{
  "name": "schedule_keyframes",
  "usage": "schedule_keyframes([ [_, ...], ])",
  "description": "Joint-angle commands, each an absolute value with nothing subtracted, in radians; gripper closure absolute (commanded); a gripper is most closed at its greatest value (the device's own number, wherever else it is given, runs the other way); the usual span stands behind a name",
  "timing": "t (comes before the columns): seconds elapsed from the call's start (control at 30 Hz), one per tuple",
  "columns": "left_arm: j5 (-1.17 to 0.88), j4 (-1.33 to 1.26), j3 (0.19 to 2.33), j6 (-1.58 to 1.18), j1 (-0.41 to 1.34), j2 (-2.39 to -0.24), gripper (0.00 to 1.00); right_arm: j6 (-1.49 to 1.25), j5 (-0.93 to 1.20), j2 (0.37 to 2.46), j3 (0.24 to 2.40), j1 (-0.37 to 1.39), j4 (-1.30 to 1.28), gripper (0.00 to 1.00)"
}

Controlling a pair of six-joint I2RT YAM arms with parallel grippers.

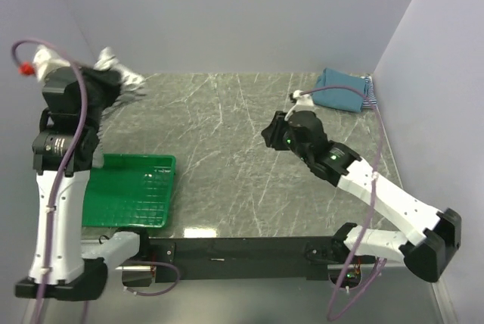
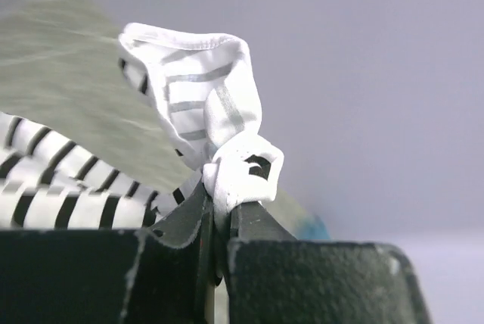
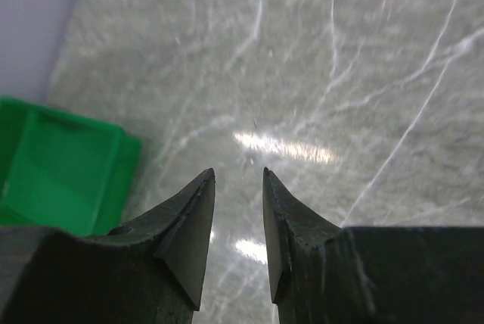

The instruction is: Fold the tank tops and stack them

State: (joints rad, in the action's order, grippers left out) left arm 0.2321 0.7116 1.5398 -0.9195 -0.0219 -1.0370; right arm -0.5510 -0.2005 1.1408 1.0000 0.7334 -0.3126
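My left gripper (image 1: 97, 76) is raised at the far left and is shut on the black-and-white striped tank top (image 1: 119, 76), which hangs from it above the table. In the left wrist view a bunched white edge of that top (image 2: 240, 169) is pinched between the fingers (image 2: 189, 222). A folded teal-blue tank top (image 1: 342, 89) lies at the far right corner on top of the fine navy-and-white striped one (image 1: 370, 91), of which only an edge shows. My right gripper (image 1: 269, 133) hovers over the middle of the table; in the right wrist view it (image 3: 239, 176) is open and empty.
A green plastic basket (image 1: 132, 189) sits at the near left of the marble-patterned table (image 1: 227, 150); its corner also shows in the right wrist view (image 3: 60, 165). Plain walls close in the left, back and right sides.
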Motion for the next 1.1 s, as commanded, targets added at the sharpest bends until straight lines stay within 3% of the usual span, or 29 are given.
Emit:
schedule_keyframes([
  [0.0,0.256,0.710,1.683,-0.858,0.207,-1.106,0.99,-0.528,-0.325,1.050,1.057,0.735,-0.295,0.61],
  [0.2,0.380,0.675,1.815,-0.790,0.680,-1.195,0.99,-0.515,-0.422,0.928,1.048,0.723,-0.278,0.61],
  [0.3,0.423,0.654,1.833,-0.772,0.776,-1.229,0.99,-0.509,-0.445,0.907,1.048,0.723,-0.279,0.61],
  [0.43,0.414,0.620,1.746,-0.808,0.712,-1.253,0.91,-0.503,-0.466,0.923,1.042,0.723,-0.276,0.61],
  [0.5,0.271,0.591,1.701,-0.837,0.523,-1.302,0.90,-0.503,-0.475,0.955,1.037,0.715,-0.276,0.60],
  [0.53,0.109,0.539,1.650,-0.865,0.464,-1.331,0.83,-0.505,-0.474,0.971,1.029,0.710,-0.273,0.58],
  [0.63,-0.032,0.459,1.646,-0.833,0.379,-1.515,0.65,-0.518,-0.439,1.038,1.011,0.678,-0.264,0.51],
  [0.67,-0.063,0.453,1.670,-0.821,0.376,-1.576,0.52,-0.525,-0.422,1.058,1.006,0.669,-0.265,0.49],
  [0.7,-0.107,0.462,1.701,-0.812,0.368,-1.698,0.48,-0.543,-0.375,1.095,1.003,0.655,-0.273,0.44],
  [0.8,-0.150,0.520,1.781,-0.804,0.368,-1.809,0.39,-0.563,-0.324,1.140,0.983,0.634,-0.307,0.39],
  [0.83,-0.149,0.491,1.707,-0.810,0.368,-1.787,0.23,-0.577,-0.289,1.138,0.942,0.634,-0.304,0.38],
  [0.87,-0.109,0.465,1.662,-0.814,0.368,-1.760,0.18,-0.587,-0.250,1.131,0.910,0.635,-0.272,0.37],
  [1.0,-0.028,0.489,1.513,-0.837,0.364,-1.587,0.19,-0.653,-0.132,1.104,0.717,0.698,-0.201,0.37],
  [1.07,-0.031,0.471,1.364,-0.860,0.365,-1.511,0.25,-0.679,-0.144,1.114,0.666,0.768,-0.183,0.38],
])
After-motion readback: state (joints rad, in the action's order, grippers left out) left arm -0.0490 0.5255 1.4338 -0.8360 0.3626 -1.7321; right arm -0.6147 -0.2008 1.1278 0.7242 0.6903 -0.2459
